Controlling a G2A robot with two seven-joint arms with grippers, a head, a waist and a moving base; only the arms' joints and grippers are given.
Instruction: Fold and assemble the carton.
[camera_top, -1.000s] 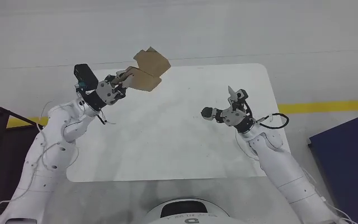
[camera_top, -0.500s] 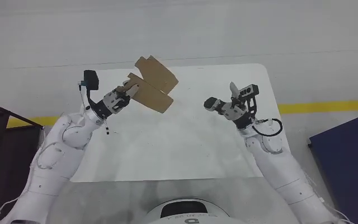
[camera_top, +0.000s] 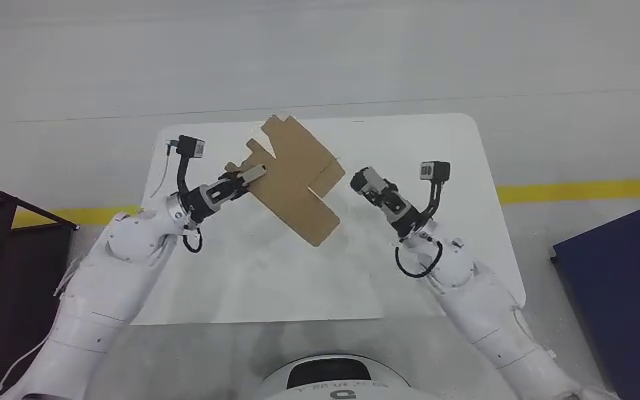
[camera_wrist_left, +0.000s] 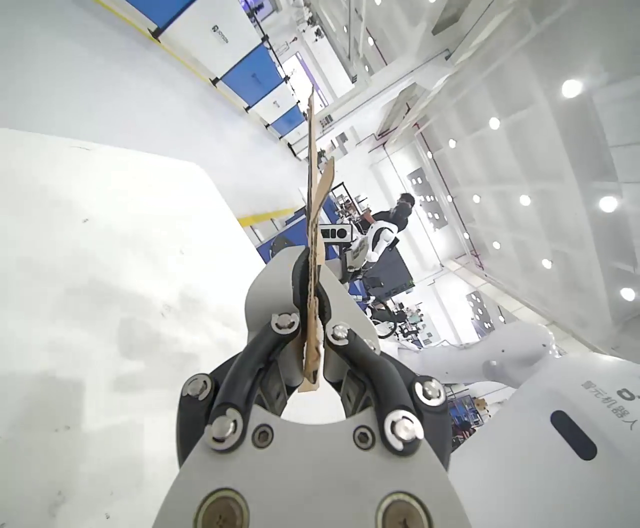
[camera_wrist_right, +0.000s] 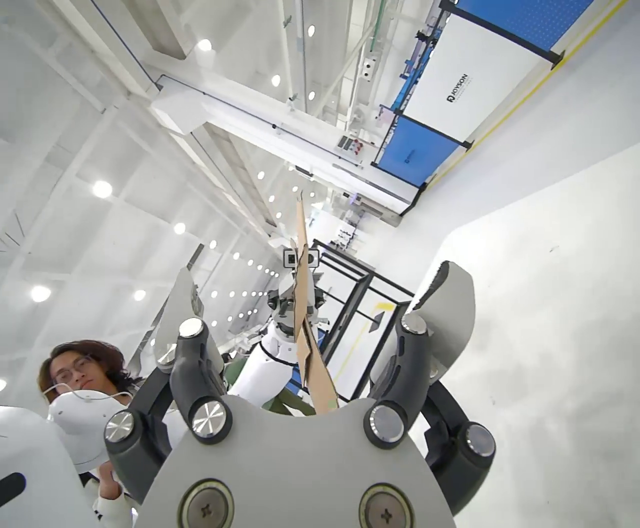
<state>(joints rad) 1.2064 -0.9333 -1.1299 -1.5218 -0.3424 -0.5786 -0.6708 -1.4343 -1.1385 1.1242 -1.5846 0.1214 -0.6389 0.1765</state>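
Two grippers meet at one flat brown corrugated-cardboard carton blank (camera_top: 295, 180), unfolded and held in the air above the white, smooth-topped table with rounded corners (camera_top: 430, 240). From the top view the blank is a broad sheet with notched flaps along its far edge and a long panel running toward the robot, its face matte and creased. The left gripper (camera_top: 250, 177) holds it by the flap on the left side. The right gripper (camera_top: 360, 182) sits just beside the opposite edge.

The left wrist view shows the sheet (camera_wrist_left: 314, 210) edge-on, a thin tan strip with a ragged fluted edge. Here the left gripper (camera_wrist_left: 311, 295) has its black rubber-lined fingers (camera_wrist_left: 295, 280) clenched tight on the cardboard, with the lightly scuffed tabletop (camera_wrist_left: 100, 225) off to one side.

The right wrist view also shows the carton (camera_wrist_right: 305, 350) edge-on, as a narrow wedge rising from the metal palm plate. The right gripper (camera_wrist_right: 317, 305) has its fingers (camera_wrist_right: 445, 300) spread wide, one on each side of the sheet and apart from it. Whether the cardboard's corner touches the palm cannot be told.
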